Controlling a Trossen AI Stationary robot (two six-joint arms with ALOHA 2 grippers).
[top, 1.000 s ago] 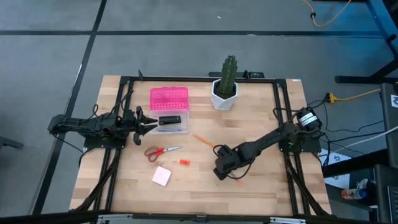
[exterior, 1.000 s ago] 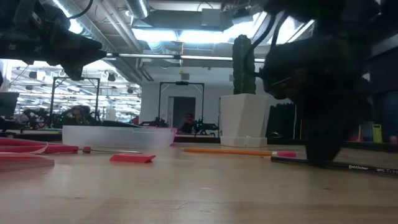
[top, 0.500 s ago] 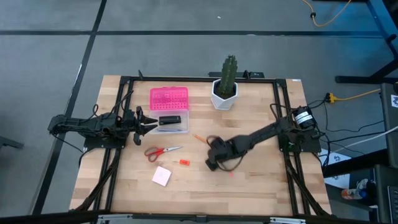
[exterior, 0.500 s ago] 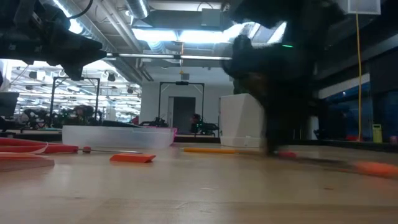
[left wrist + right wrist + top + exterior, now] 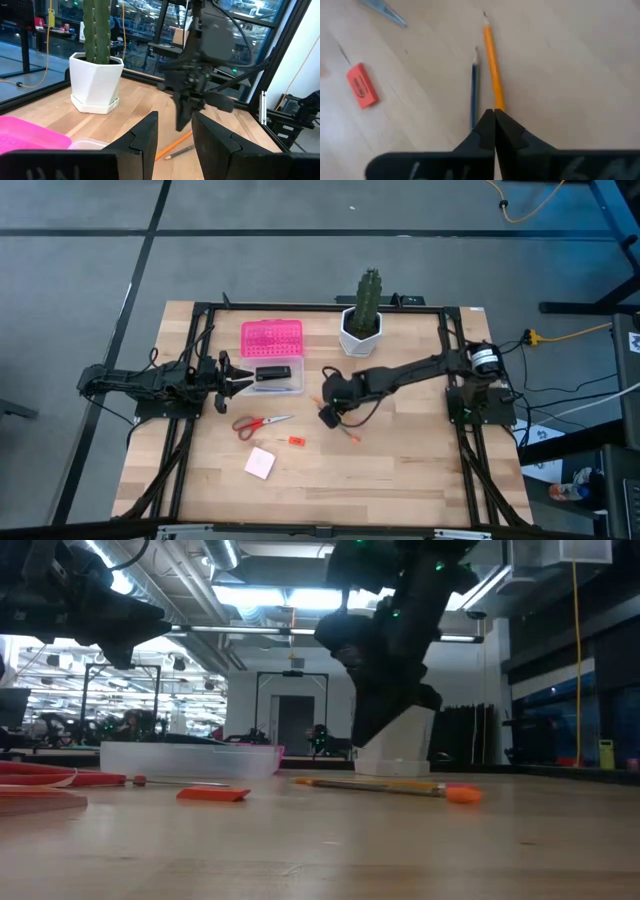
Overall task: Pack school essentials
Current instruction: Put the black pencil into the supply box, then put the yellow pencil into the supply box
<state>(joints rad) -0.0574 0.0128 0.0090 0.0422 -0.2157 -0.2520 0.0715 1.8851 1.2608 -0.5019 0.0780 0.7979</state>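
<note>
Over the last second the right gripper (image 5: 328, 416), fingers pressed together with nothing between them, has swept from lower right of the table toward its centre, dragging a thin dark pencil, but not the orange one, closer to the clear box (image 5: 272, 377); neither is packed yet. The orange pencil lies flat on the wood at frame centre, long axis diagonal, point toward upper left. The left gripper (image 5: 232, 378) waits at the box's left edge, fingers apart.

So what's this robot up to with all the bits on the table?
It is packing school supplies. The right gripper hangs over mid-table with its jaws shut, just above an orange pencil and a thin dark pencil. The left gripper waits, jaws open, by the clear box. The scissors and pink pad lie loose on the table.
</note>
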